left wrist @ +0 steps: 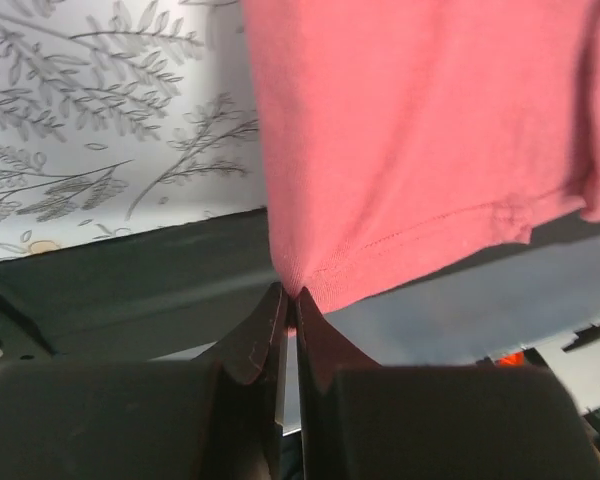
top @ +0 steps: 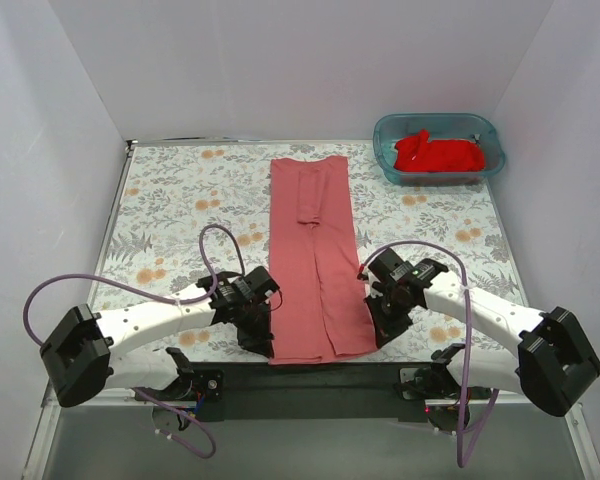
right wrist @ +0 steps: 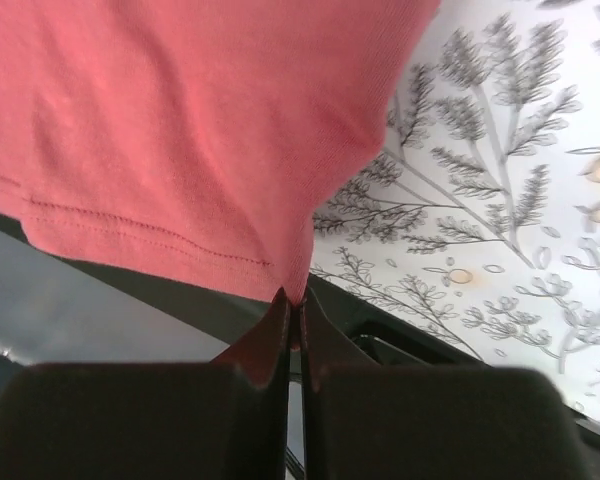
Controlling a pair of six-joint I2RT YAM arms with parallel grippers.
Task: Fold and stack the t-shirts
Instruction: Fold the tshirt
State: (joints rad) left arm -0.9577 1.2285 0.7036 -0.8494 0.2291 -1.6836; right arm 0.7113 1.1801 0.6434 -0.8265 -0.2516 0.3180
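The dusty salmon-red t-shirt (top: 315, 260) lies flat down the middle of the table (top: 170, 200), folded lengthwise into a long narrow strip (sleeves tucked inward near its far end), its stitched hem at the near edge. The brighter red t-shirt (top: 438, 153) sits crumpled in the teal tub (top: 388, 155) at the far right corner.

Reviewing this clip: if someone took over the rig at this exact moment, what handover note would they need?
Grippers: the left gripper is shut on the near left hem corner of the salmon-red t-shirt; the right gripper is shut on its near right hem corner.
Things: the salmon-red t-shirt lies mid-table as a long narrow strip. The bright red t-shirt sits crumpled in the teal tub at the far right corner.
Done: the lengthwise folds.
Left: fold the strip across, then take out, fold and stack the bright red t-shirt.
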